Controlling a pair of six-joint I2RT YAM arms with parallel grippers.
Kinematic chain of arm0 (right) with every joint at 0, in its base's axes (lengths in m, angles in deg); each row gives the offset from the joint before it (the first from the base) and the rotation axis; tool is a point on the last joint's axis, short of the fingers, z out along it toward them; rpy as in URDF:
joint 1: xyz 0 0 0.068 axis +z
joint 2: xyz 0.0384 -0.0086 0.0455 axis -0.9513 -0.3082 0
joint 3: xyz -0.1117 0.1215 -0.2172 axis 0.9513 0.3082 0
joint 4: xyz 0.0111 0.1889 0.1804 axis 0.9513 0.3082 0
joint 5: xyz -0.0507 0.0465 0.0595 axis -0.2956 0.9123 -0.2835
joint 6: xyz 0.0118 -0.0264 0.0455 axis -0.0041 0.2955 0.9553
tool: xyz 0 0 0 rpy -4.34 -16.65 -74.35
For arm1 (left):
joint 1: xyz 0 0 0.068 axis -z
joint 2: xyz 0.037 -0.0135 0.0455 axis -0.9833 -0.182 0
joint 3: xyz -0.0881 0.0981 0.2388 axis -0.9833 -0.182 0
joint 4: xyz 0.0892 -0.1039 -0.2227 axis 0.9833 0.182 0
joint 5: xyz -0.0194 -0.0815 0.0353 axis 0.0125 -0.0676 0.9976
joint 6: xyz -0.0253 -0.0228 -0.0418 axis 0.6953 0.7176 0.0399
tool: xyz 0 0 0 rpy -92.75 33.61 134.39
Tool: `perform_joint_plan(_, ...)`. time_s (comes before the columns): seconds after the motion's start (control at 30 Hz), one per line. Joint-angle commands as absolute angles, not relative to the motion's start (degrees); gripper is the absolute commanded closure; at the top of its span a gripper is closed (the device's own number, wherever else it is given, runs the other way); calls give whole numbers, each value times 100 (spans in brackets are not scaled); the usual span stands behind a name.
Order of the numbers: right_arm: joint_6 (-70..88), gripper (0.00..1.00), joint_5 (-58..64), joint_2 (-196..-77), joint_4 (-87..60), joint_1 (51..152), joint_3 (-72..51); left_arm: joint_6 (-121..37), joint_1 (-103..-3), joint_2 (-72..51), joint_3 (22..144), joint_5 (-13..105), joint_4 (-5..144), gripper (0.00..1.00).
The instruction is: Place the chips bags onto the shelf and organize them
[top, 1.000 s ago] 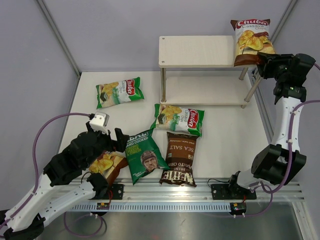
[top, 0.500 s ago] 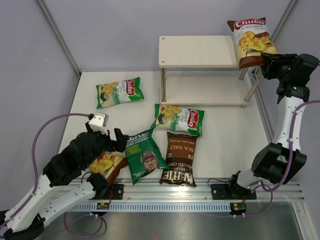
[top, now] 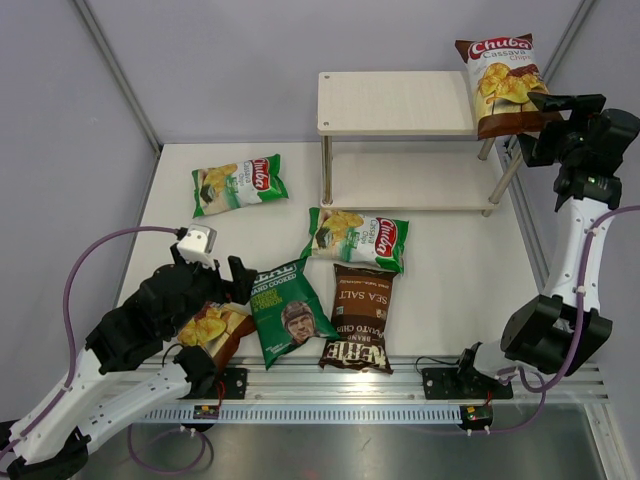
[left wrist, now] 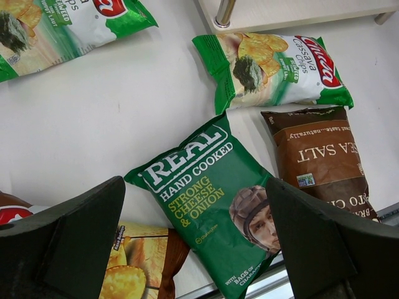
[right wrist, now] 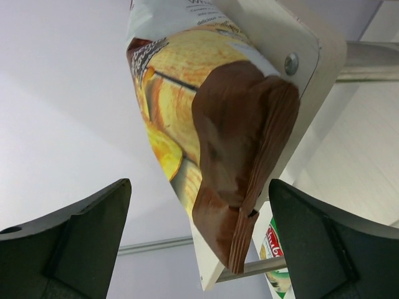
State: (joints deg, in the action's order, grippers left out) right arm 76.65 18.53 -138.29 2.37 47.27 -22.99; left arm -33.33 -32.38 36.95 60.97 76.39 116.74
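Now your right end effector (top: 541, 125) gapes empty beside the brown Chuba bag (top: 500, 80), apparently stood label-out on the shelf (top: 395, 100) at the far-right corner.

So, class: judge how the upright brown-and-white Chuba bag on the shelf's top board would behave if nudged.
The Chuba bag stands on its narrow crimped end at the top board's right corner, so it would probably tip easily. It looks puffy, so likely light and soft. Its glossy film may be slippery.

A Chuba bag (top: 503, 85) stands atop the shelf (top: 395, 102), right end; the REAL bag (top: 290, 312) is lying on the bench (top: 450, 290) left of the Kettle bag (top: 360, 318).
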Motion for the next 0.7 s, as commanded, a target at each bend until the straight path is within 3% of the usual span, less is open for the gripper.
perform_joint_plan(0.0, 7605, 1, 1856, -13334, 295, 4674, -2209, -3285, -3258, 3763, 6054, 7860, 11497, 1)
perform_joint_plan(0.27, 7087, 1, 2259, -12201, 287, 4208, -1016, -2977, -3258, 3736, 6168, 8685, 11716, 1)
perform_joint_plan(0.47, 5532, 1, 3286, -10900, 130, 4155, -13, -2644, -3258, 3596, 6308, 9046, 11953, 1)
perform_joint_plan(0.67, 5276, 0, 4139, -9748, -82, 4444, 1138, -1932, -3258, 3587, 6239, 8557, 12069, 1)
